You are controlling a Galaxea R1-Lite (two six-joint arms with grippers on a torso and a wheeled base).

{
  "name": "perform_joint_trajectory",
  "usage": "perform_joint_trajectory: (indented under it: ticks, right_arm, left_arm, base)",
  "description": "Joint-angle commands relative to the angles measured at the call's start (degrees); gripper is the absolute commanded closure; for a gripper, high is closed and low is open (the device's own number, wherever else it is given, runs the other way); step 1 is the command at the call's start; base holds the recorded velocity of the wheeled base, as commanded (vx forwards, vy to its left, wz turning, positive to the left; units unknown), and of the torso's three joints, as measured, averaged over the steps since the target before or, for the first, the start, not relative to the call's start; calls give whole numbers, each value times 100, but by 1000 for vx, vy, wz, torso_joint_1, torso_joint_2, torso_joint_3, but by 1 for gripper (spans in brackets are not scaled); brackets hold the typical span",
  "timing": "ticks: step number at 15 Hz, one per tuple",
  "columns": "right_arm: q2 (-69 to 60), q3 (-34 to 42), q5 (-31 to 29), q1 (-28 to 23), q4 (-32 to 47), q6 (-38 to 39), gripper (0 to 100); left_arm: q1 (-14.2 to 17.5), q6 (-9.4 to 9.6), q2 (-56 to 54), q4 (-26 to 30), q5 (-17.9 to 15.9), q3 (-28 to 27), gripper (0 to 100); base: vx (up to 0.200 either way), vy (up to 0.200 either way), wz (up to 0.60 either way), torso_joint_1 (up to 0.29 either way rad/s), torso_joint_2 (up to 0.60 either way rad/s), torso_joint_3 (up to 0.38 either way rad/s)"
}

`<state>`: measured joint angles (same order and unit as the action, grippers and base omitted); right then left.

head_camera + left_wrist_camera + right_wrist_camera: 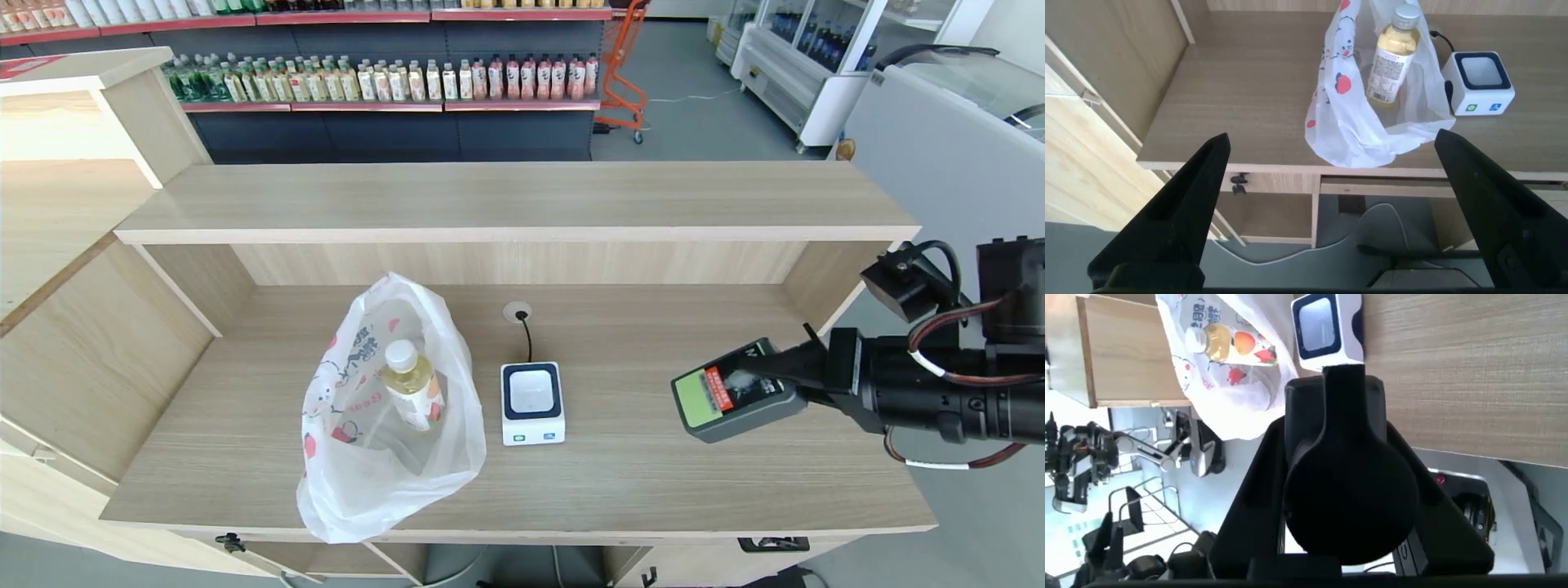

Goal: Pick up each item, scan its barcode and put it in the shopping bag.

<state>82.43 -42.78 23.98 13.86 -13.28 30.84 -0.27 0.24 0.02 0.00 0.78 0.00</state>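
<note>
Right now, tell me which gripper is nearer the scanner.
Right. The right gripper, holding a dark box, hangs right of the scanner; the left gripper is off the counter's front edge, past the shopping bag.

The lower part of the pale yellow plastic bottle (412, 384) is in plain view through the open mouth of the white printed plastic shopping bag (359, 482). In the right wrist view the right gripper (767, 371) blocks nearly all of the dark rectangular box (718, 398). The box's label print is too small to tell.

Dark box (735, 392) aloft; bottle (411, 385) upright in bag (359, 482)
</note>
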Motion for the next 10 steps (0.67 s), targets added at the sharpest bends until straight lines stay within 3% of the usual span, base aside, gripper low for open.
perform_joint_trajectory:
  ticks: [1, 6, 10]
  right_arm:
    - [449, -152, 2, 3, -44, -210, 100]
    - [1433, -345, -51, 82, -835, -658, 100]
    - [2181, -662, -51, 82, -905, -1186, 100]
  left_arm:
    - [0, 2, -2, 0, 1, 0, 0]
    - [0, 2, -2, 0, 1, 0, 0]
    - [0, 11, -2, 0, 1, 0, 0]
  base:
    - [0, 200, 0, 7, 2, 7]
    - [0, 200, 0, 4, 3, 0]
    - [0, 0, 0, 0, 0, 0]
